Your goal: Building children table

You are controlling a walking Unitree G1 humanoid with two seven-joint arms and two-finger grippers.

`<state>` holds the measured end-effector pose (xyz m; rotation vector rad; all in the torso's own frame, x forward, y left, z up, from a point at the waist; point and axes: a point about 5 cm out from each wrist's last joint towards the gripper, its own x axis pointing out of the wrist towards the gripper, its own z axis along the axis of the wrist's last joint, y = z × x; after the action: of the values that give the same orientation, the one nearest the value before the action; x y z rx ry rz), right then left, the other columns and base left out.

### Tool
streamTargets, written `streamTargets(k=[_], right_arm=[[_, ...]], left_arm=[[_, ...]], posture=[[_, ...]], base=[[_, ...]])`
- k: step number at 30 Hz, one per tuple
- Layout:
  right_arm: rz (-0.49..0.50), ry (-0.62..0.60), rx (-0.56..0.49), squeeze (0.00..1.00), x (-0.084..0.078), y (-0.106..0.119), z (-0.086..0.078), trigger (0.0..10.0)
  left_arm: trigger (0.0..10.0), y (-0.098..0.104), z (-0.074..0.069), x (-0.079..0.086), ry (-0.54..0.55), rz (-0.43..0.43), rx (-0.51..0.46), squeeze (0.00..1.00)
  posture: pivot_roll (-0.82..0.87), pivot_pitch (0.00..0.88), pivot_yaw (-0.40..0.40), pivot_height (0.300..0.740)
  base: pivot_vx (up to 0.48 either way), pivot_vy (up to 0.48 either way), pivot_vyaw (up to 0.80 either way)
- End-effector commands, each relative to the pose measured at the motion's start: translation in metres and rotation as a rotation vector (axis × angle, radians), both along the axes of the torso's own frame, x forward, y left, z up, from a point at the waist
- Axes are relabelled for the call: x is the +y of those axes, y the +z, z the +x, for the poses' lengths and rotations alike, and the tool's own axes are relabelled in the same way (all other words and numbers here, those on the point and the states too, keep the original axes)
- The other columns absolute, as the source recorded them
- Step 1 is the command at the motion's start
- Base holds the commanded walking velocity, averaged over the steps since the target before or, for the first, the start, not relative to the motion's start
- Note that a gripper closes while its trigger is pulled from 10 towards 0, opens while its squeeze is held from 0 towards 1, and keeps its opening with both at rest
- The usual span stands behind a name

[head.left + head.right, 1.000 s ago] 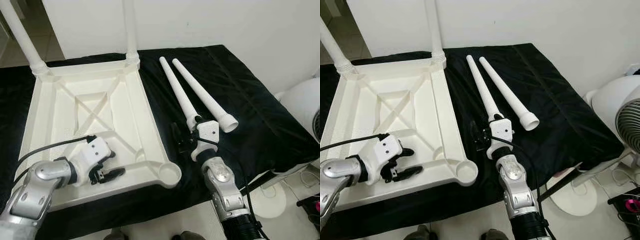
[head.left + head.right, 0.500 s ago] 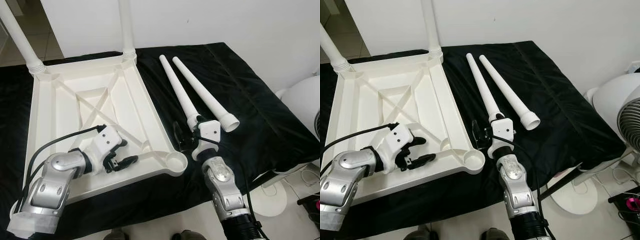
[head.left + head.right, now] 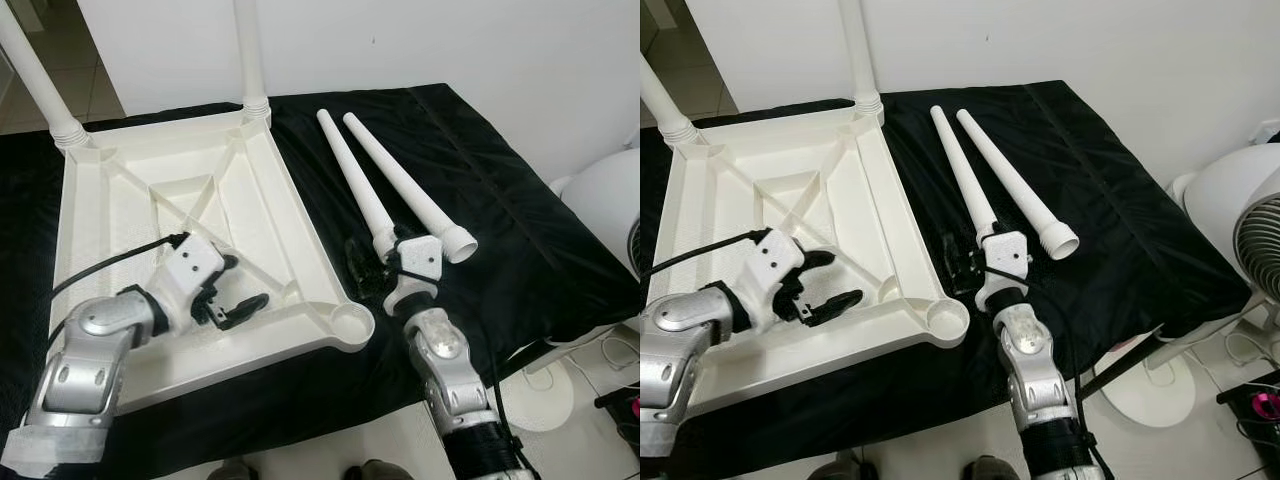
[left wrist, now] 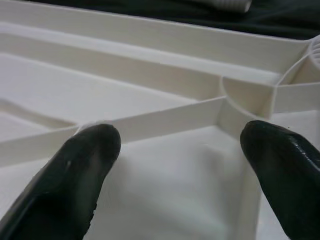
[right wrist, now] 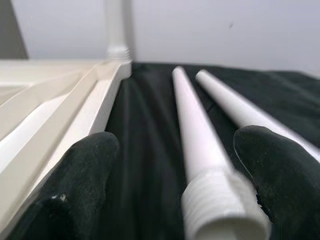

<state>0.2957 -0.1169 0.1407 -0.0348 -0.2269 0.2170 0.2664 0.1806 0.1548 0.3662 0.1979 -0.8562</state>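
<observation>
A white plastic tabletop (image 3: 150, 195) lies upside down on the black cloth. Two legs stand screwed into its far corners, one on the left (image 3: 35, 85) and one on the right (image 3: 250, 60). Two loose legs (image 3: 350, 175) (image 3: 400, 185) lie side by side to its right. My left gripper (image 3: 243, 282) is open over the ribbed underside, a short way from the empty front right socket (image 3: 347, 322). In the left wrist view its fingers (image 4: 85, 160) straddle a rib. My right gripper (image 3: 370, 262) is open, with the nearer loose leg's threaded end (image 5: 220, 210) between its fingers.
The black cloth (image 3: 500, 200) covers the whole work table, which drops off at the front and right edges. A white fan (image 3: 1240, 230) stands on the floor to the right. A white wall runs behind the table. Cables lie on the floor at the right.
The tabletop has turned a little, its front right corner swinging away from me. My left gripper has moved farther in over the underside. The right gripper has hardly moved.
</observation>
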Motion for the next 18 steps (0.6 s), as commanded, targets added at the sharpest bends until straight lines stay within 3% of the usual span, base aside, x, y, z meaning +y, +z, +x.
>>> streamTargets(k=[1, 6, 7, 8, 10, 12, 15, 18], right_arm=[[0.039, -0.060, -0.003, 0.00, -0.009, 0.003, 0.007, 10.0], [0.051, -0.081, -0.005, 0.00, -0.012, 0.005, 0.009, 10.0], [0.057, -0.102, -0.009, 0.00, -0.014, 0.006, 0.011, 10.0], [0.061, -0.117, -0.010, 0.00, -0.017, 0.007, 0.012, 10.0], [0.061, -0.117, -0.010, 0.00, -0.017, 0.007, 0.012, 10.0], [0.064, -0.132, -0.009, 0.00, -0.019, 0.006, 0.013, 10.0], [0.067, -0.137, -0.008, 0.00, -0.020, 0.006, 0.013, 10.0], [0.068, -0.150, -0.011, 0.00, -0.022, 0.009, 0.016, 10.0]], left_arm=[[10.0, 0.002, 0.014, 0.013, 0.299, -0.001, -0.101, 1.00], [10.0, 0.001, 0.016, 0.014, 0.335, -0.009, -0.107, 1.00], [10.0, -0.002, 0.013, 0.015, 0.359, -0.032, -0.086, 0.15], [10.0, -0.007, 0.008, 0.015, 0.365, -0.072, -0.051, 0.00], [10.0, -0.007, 0.008, 0.015, 0.365, -0.072, -0.051, 0.00], [10.0, -0.013, -0.011, 0.003, 0.283, -0.171, 0.008, 0.00], [10.0, -0.012, -0.019, -0.005, 0.225, -0.207, 0.013, 0.00], [10.0, -0.005, -0.031, -0.028, 0.098, -0.295, 0.016, 0.00]], posture=[[-0.01, 0.046, 0.035, 0.740], [-0.01, 0.041, 0.035, 0.740], [-0.01, 0.034, 0.036, 0.740], [-0.01, 0.027, 0.037, 0.740], [-0.01, 0.027, 0.037, 0.740], [-0.01, 0.014, 0.027, 0.740], [-0.01, 0.023, 0.016, 0.740], [0.00, 0.038, 0.006, 0.740]], base=[[0.000, 0.000, 0.00], [0.000, 0.000, 0.00], [0.000, 0.000, 0.00], [0.000, 0.000, 0.00], [0.000, 0.000, 0.00], [0.000, 0.000, 0.00], [0.000, 0.000, 0.00], [0.000, 0.000, 0.00]])
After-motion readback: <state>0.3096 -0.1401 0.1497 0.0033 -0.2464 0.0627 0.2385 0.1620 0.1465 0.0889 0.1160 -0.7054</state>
